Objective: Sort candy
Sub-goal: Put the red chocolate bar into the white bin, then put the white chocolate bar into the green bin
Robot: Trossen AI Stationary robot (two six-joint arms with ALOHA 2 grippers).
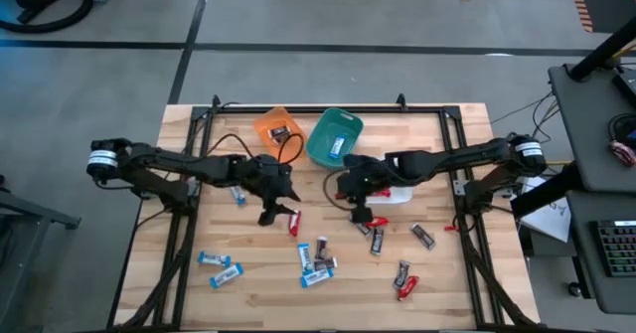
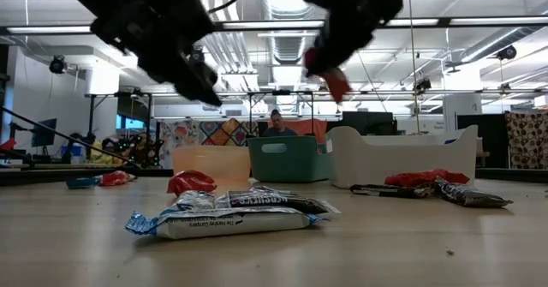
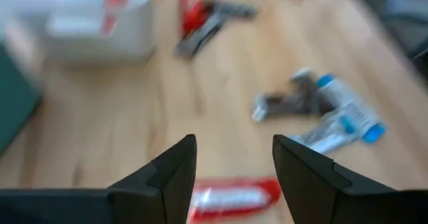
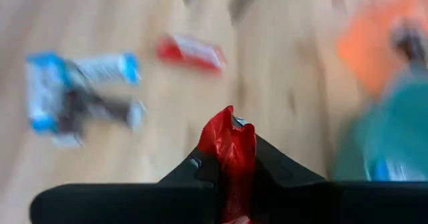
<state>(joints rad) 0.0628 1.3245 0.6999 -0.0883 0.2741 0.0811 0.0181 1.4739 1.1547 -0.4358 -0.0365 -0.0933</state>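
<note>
A: How should this step be done well?

B: The right gripper is pinching a red candy above the table. My guess is it goes in the white bin just beside that gripper, so keep the pinch firm, carry it fully over the rim, and let go only there.

A: And the other arm?

B: The left gripper hangs over another red candy, fingers spread and touching nothing. It should settle squarely around the wrapper before closing, so it won't skid on the wood.

A: Where is the rest of the candy?

B: Blue, dark and red bars lie scattered over the near half of the table. Farther back, the orange bin and teal bin each hold a piece.
</note>
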